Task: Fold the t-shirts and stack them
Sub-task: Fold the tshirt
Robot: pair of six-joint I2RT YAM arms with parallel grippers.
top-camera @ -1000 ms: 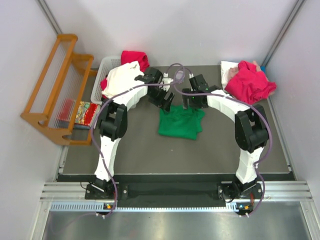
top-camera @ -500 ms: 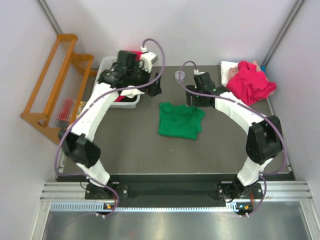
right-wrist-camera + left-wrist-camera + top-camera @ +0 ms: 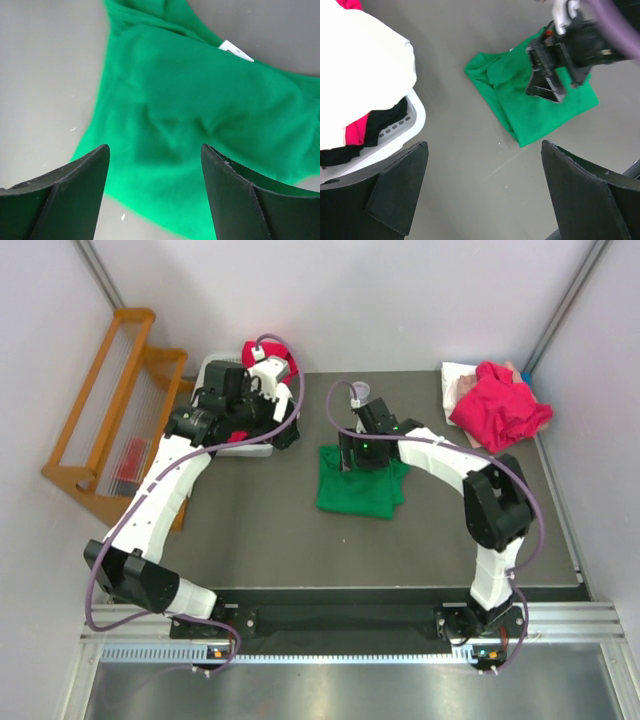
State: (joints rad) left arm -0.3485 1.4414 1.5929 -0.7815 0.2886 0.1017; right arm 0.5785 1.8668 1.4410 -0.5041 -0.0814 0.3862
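One bright green t-shirt (image 3: 360, 485) mid-desk (image 3: 300, 540): lies folded into a rumpled rectangle, white tag showing. Right hand (image 3: 152, 165) just above: hovers, fingers spread, grips nothing. Left hand (image 3: 482, 150) by white basket (image 3: 417, 115): gapes, empty. Magenta-red tee (image 3: 500, 405) far right: sits heaped.

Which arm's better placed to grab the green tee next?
Right. The right gripper hangs open directly over the green t-shirt; the left gripper, open too, sits off by the basket, away from it.
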